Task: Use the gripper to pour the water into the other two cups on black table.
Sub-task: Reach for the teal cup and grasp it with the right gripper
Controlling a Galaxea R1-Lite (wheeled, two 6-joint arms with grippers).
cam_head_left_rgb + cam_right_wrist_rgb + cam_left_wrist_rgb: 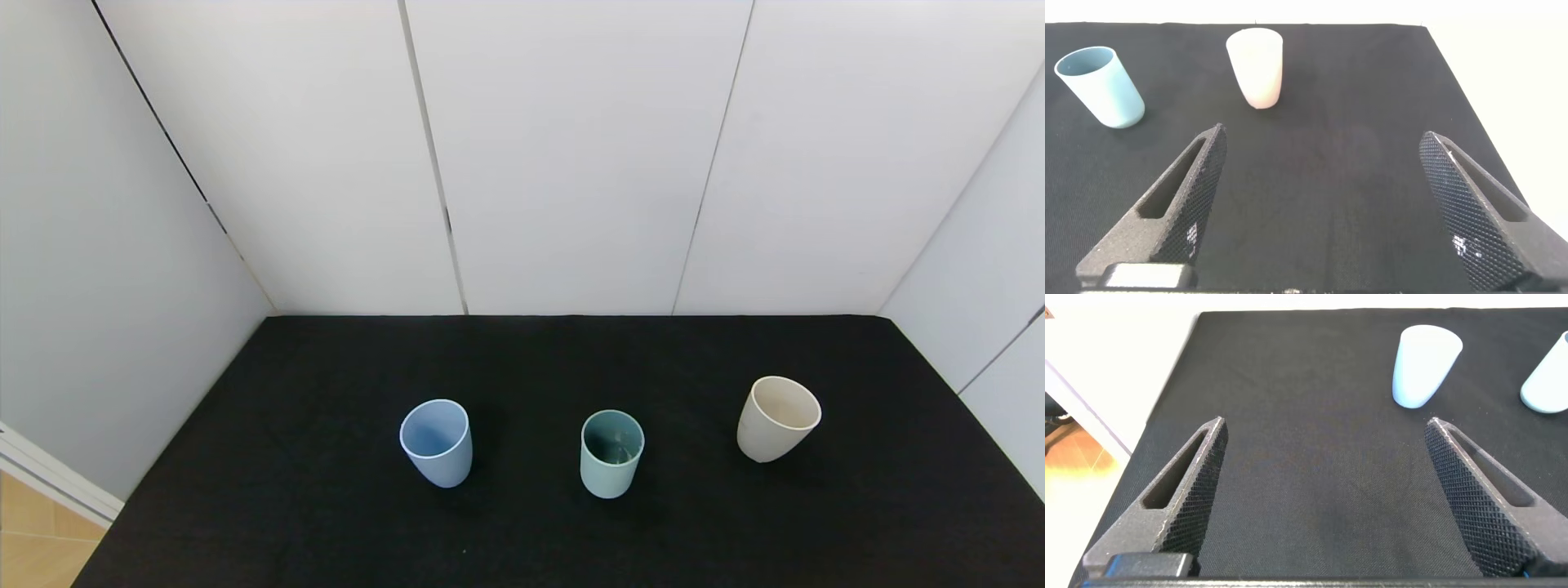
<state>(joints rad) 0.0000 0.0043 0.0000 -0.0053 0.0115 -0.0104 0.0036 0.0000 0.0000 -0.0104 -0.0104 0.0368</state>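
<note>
Black table carries three upright cups in a row. Teal cup in the middle holds the water; light blue cup and cream cup flank it. Left gripper and right gripper: both spread wide, empty, well above the cloth. Teal cup sits ahead of each, inboard, axis vertical; neither arm looks clearly nearer.
</note>
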